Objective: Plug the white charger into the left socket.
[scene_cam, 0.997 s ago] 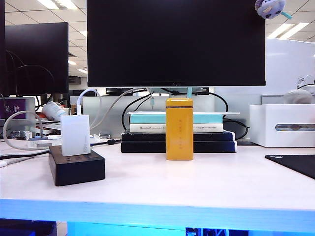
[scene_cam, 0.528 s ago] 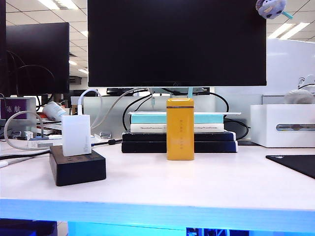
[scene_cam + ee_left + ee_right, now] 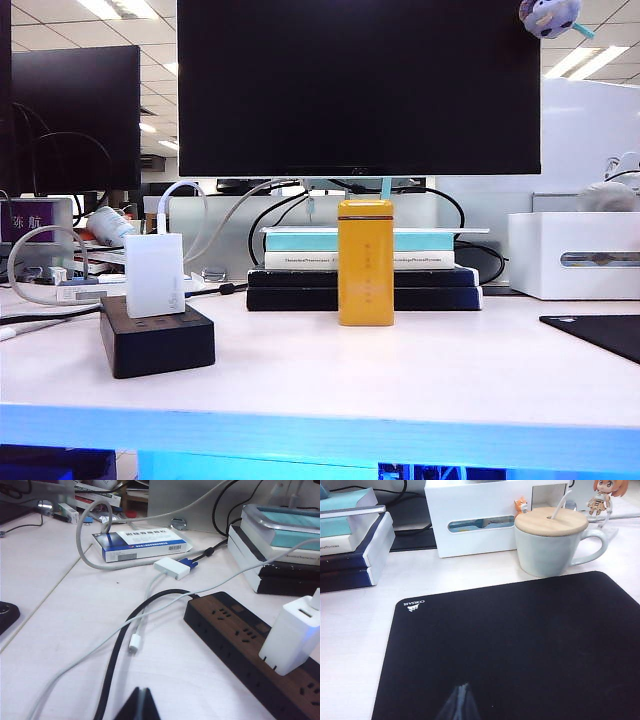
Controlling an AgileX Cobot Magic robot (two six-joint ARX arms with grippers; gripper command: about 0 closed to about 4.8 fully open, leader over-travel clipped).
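The white charger [image 3: 154, 275] stands upright on top of the black power strip [image 3: 157, 340] at the table's left, its thin white cable looping up behind it. In the left wrist view the charger [image 3: 291, 635] rests with its base against the strip [image 3: 235, 640], and free plug holes show on both sides of it. The holes under it are hidden, so I cannot tell whether that is the left socket. My left gripper [image 3: 142, 691] is shut and empty over bare table, well short of the strip. My right gripper [image 3: 464, 687] is shut and empty over a black mouse mat [image 3: 510, 640]. Neither gripper shows in the exterior view.
A yellow tin [image 3: 365, 262] stands mid-table before stacked books [image 3: 360, 270] and a monitor [image 3: 358, 88]. A white box [image 3: 572, 255] with a grey slot sits right, beside a lidded mug [image 3: 552, 542]. Loose cables [image 3: 125, 640], a small white adapter [image 3: 172, 568] and a blue-white carton [image 3: 142, 544] lie left of the strip.
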